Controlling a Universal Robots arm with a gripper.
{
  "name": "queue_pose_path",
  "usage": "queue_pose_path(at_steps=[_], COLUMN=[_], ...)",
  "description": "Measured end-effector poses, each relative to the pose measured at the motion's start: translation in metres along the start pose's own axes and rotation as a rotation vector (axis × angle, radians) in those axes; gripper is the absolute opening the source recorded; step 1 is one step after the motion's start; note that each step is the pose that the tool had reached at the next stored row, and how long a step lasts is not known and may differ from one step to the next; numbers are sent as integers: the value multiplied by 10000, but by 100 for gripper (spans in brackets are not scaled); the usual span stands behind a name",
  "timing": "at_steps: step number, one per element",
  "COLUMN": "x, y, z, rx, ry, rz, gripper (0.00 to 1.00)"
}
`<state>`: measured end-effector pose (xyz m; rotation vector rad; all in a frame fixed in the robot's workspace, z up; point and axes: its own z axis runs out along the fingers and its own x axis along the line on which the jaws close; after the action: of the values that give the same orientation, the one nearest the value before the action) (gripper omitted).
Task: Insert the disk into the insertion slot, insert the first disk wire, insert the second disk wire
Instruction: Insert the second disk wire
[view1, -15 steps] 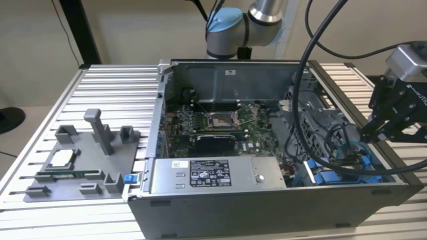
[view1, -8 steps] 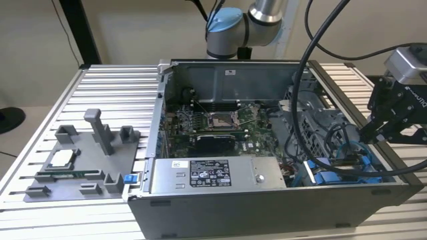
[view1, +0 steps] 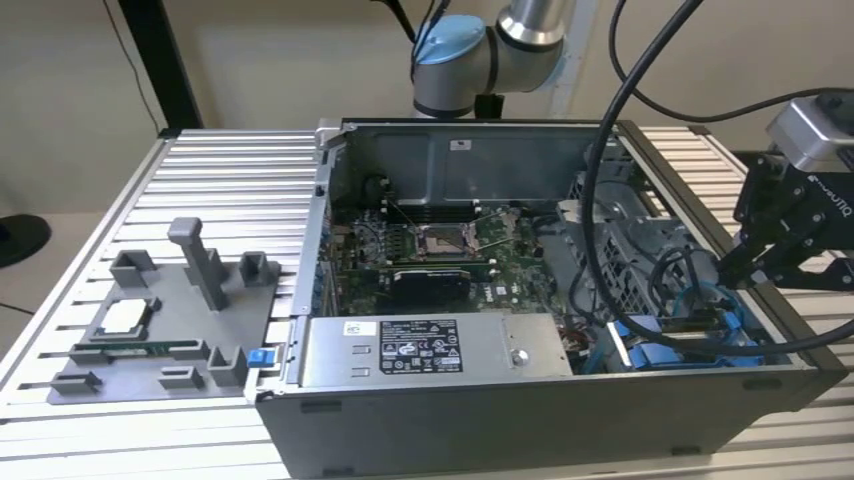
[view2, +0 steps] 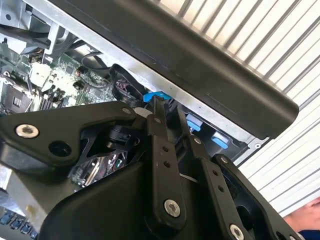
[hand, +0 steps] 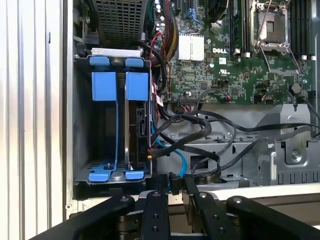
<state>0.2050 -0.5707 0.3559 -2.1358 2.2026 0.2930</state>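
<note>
with the disk (hand: 141, 125) already seated on edge in the insertion slot (hand: 82, 125), i judged the wire step wanted a slow, square approach that kept clear of the tangled black cables (hand: 200, 130). the pincer (hand: 174, 179) hovered near the slot, its jaws nearly closed. i couldn't tell whether it pinched anything.

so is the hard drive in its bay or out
In: the hard drive in its blue plastic carrier sits inside the grey metal drive bay.
</note>
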Motion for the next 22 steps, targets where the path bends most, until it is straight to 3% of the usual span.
queue_pose_path(at_steps=[11, 12, 22], x=[0, 0, 0], y=[0, 0, 0], z=[1, 2, 2], rx=[-1, -1, -1], ry=[-7, -8, -12], rz=[-1, -1, -1], gripper=[100, 0, 0])
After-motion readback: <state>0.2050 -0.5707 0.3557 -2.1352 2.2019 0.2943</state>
